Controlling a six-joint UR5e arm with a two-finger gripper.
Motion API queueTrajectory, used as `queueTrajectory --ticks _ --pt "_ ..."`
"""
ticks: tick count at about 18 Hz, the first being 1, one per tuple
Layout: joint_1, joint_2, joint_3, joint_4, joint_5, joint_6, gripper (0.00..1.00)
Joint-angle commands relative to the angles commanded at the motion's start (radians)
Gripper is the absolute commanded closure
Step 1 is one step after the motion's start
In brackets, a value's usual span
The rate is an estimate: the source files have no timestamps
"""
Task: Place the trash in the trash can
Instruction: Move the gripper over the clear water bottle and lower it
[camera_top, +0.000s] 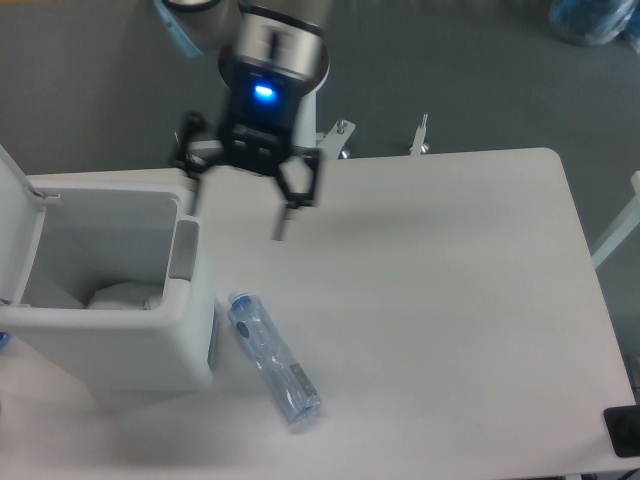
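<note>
A flattened clear bottle (273, 356) with a bluish tint lies on the white table, just right of the trash can. The white trash can (110, 345) stands at the table's left with its lid (10, 230) swung up, and crumpled clear wrappers (122, 297) rest at its bottom. My gripper (237, 222) hovers above the table right of the can's rim and behind the bottle. Its fingers (281, 222) are spread wide, open and empty. The image of it is motion-blurred.
The robot's white base pedestal (275, 110) stands behind the table's far edge. A dark object (622, 430) sits at the table's front right corner. The table (450, 300) spreads right of the bottle. A blue thing (592, 20) lies on the floor, top right.
</note>
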Motion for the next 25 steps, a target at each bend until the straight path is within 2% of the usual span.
queueTrajectory --ticks 3,5,8,10,18,25 --pt "0.003 -0.083 0.032 0.0 0.081 -0.052 0.0" --pt "0.0 -0.152 0.07 -0.002 0.193 -0.132 0.0" --pt "-0.075 -0.268 0.121 -0.002 0.317 -0.146 0.0" --pt "-0.099 -0.322 0.158 -0.006 0.332 -0.161 0.0" --pt "-0.144 -0.436 0.189 -0.006 0.385 -0.181 0.0" --pt "-0.21 -0.552 0.276 -0.002 0.381 -0.18 0.0"
